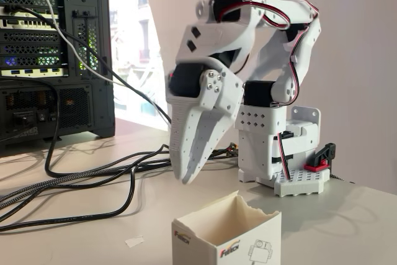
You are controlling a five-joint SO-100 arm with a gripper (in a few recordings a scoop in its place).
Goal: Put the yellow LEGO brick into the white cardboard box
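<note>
The white cardboard box (211,237) stands at the table's front edge in the fixed view, its top open and ragged, with a logo and a robot drawing on its front. My white gripper (186,177) points down, hanging a little above and to the left of the box's back rim. Its fingers meet at the tips and nothing shows between them. The yellow LEGO brick is out of view; the inside of the box is hidden from this angle.
A black computer tower (56,54) stands at the left. Thick black cables (80,184) run across the table toward the arm's perforated white base (291,178), which has a red-black clamp (321,159). A small scrap of tape (134,240) lies left of the box.
</note>
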